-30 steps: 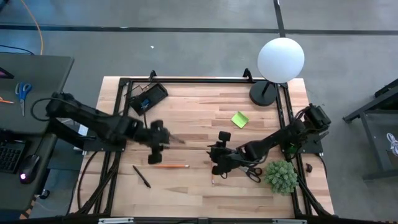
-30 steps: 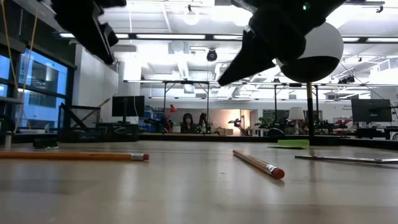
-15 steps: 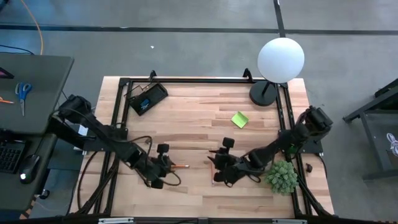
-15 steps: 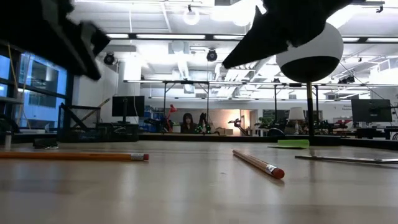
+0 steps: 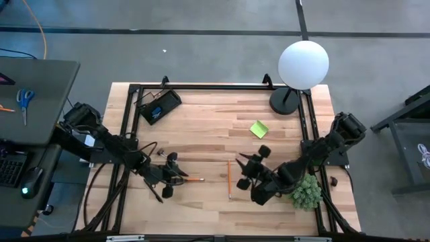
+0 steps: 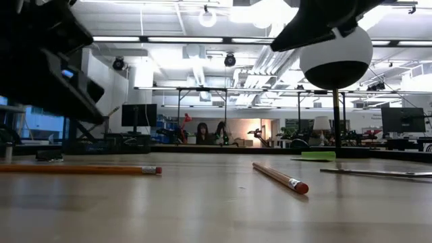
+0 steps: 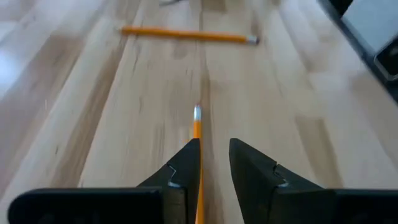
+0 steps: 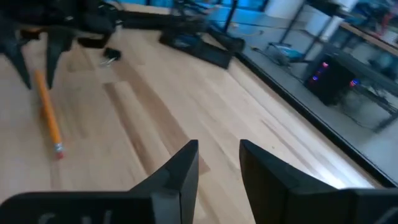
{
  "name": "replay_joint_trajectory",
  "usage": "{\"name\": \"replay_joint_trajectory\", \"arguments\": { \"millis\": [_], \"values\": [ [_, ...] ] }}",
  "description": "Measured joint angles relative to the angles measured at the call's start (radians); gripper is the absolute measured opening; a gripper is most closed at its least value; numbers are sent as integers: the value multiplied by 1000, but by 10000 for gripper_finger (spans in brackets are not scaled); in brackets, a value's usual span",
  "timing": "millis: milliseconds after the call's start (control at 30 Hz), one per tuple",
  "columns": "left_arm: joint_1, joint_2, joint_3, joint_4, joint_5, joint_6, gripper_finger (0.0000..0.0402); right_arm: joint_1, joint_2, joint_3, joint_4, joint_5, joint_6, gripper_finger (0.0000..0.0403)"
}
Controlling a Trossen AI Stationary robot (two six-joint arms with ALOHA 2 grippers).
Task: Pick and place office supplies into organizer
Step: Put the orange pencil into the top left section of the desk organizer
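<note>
Left gripper (image 7: 214, 163), slightly parted, hangs above one of two orange pencils (image 7: 196, 134).

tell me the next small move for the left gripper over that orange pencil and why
Probably lower further to the pencil. The left gripper hangs low over the wooden table with its dark fingers parted above the long orange pencil, which lies below them pointing ahead. The black rectangular organizer sits at the far left corner, so the carry goes there.
</note>
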Motion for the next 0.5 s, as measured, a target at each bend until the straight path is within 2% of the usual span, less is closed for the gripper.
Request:
{"name": "replay_joint_trajectory", "arguments": {
  "millis": [133, 200, 300, 400, 500],
  "values": [
    [0, 0, -8, -4, 0, -8, 66, 11, 2, -12, -74, 53, 153, 108],
    [0, 14, -9, -2, 4, -2, 65, 13, 2, -51, -34, 70, 186, 108],
    [0, 42, -9, 5, 37, 2, 68, 11, 4, -119, 74, 42, 190, 108],
    [0, 85, -9, 2, 61, -17, 76, 6, 4, -183, 222, -28, 124, 108],
    [0, 109, -6, 19, 71, -19, 88, 1, 4, -230, 430, -149, -50, 108]
  ]
}}
